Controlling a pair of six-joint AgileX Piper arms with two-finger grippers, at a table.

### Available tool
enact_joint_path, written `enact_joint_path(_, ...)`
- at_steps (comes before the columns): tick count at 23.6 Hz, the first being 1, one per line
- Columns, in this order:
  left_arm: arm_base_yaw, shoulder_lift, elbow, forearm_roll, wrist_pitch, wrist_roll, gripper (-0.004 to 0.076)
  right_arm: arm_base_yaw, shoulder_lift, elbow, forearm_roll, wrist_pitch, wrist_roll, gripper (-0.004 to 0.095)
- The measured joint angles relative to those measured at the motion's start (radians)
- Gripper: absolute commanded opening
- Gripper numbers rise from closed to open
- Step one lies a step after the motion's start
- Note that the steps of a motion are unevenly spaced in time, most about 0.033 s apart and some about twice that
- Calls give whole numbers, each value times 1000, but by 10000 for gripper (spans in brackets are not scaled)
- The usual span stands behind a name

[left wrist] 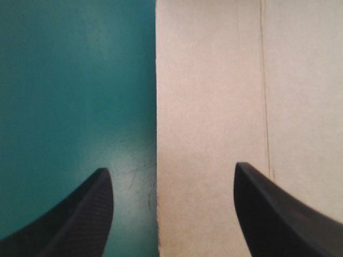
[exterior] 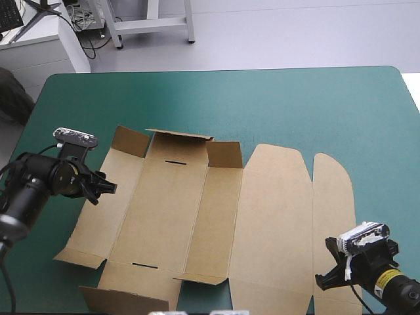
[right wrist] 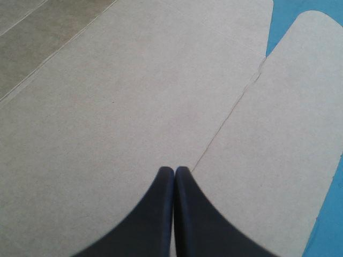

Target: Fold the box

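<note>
The brown box (exterior: 216,216) lies mostly flat as a cut sheet on the teal-green cover, with short flaps at its far side and left end tilted up. My left gripper (exterior: 104,188) is at the sheet's left edge. In the left wrist view that gripper (left wrist: 171,168) is open, one finger over the cover and the other over the box (left wrist: 214,80), its edge running between them. My right gripper (exterior: 326,278) hovers over the sheet's near right part. In the right wrist view it (right wrist: 174,170) is shut, its tip over the crease between two panels of the box (right wrist: 123,91).
Bare teal-green cover (exterior: 262,105) stretches from the box to the table's far edge and along the left side (left wrist: 64,80). The box's rounded right flap (exterior: 333,197) ends short of the table's right edge.
</note>
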Motion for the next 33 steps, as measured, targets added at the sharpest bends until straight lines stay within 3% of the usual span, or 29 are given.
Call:
enact_joint_path(4,200,152,-9,-225,4,215,457,0,0,0,2,0,0,-17)
enact_joint_path(11,535,218,2,-578,36,587,457,0,0,0,3,0,0,-18)
enact_joint_path(16,584,264,78,-740,87,796,457,0,0,0,3,0,0,-19)
enact_joint_path(27,586,392,96,-756,106,843,457,0,0,0,11,0,0,-19)
enact_joint_path(33,586,398,96,-695,138,791,457,0,0,0,22,0,0,-19)
